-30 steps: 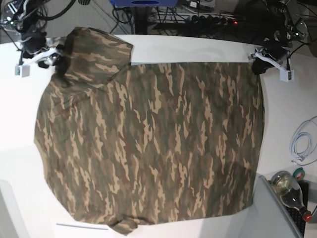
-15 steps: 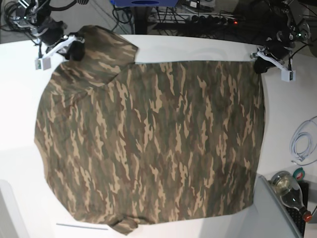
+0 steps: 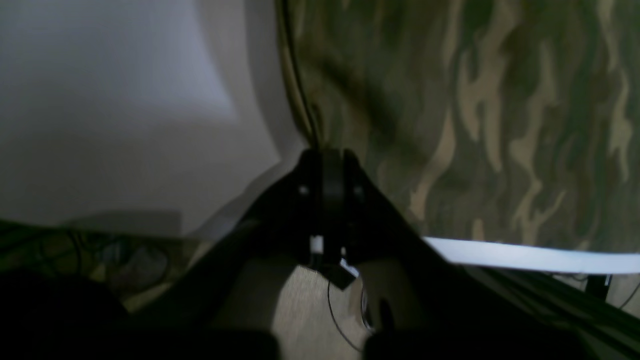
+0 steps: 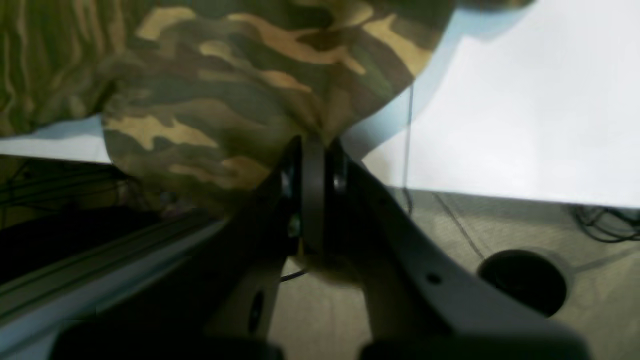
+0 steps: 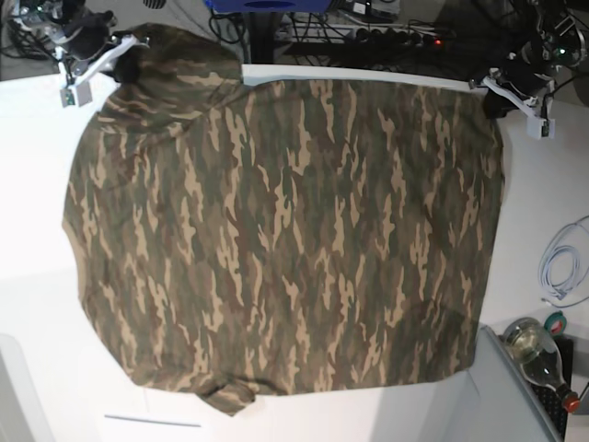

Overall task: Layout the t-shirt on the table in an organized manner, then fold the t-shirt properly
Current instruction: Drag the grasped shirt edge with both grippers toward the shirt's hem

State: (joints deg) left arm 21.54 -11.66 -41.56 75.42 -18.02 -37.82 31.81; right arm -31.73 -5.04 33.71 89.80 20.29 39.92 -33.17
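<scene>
The camouflage t-shirt [image 5: 276,239] lies spread flat over the white table [image 5: 37,221], reaching the table's far edge. My right gripper [image 5: 124,63] is at the far left corner, shut on the sleeve edge; in the right wrist view its jaws [image 4: 311,150] pinch a fold of the t-shirt [image 4: 240,90] past the table edge. My left gripper [image 5: 497,99] is at the far right corner, shut on the hem; in the left wrist view it [image 3: 325,155] clamps the edge of the t-shirt [image 3: 475,115] beside the bare table [image 3: 115,100].
A glass bottle [image 5: 541,357] and a grey box [image 5: 515,405] sit at the near right corner. A white cable [image 5: 563,267] lies at the right edge. Cables and a power strip [image 5: 386,35] run behind the table's far edge.
Both grippers have pulled the far edge of the shirt farther back toward the table's far edge. The right gripper also closed and the sleeve stretched out.
</scene>
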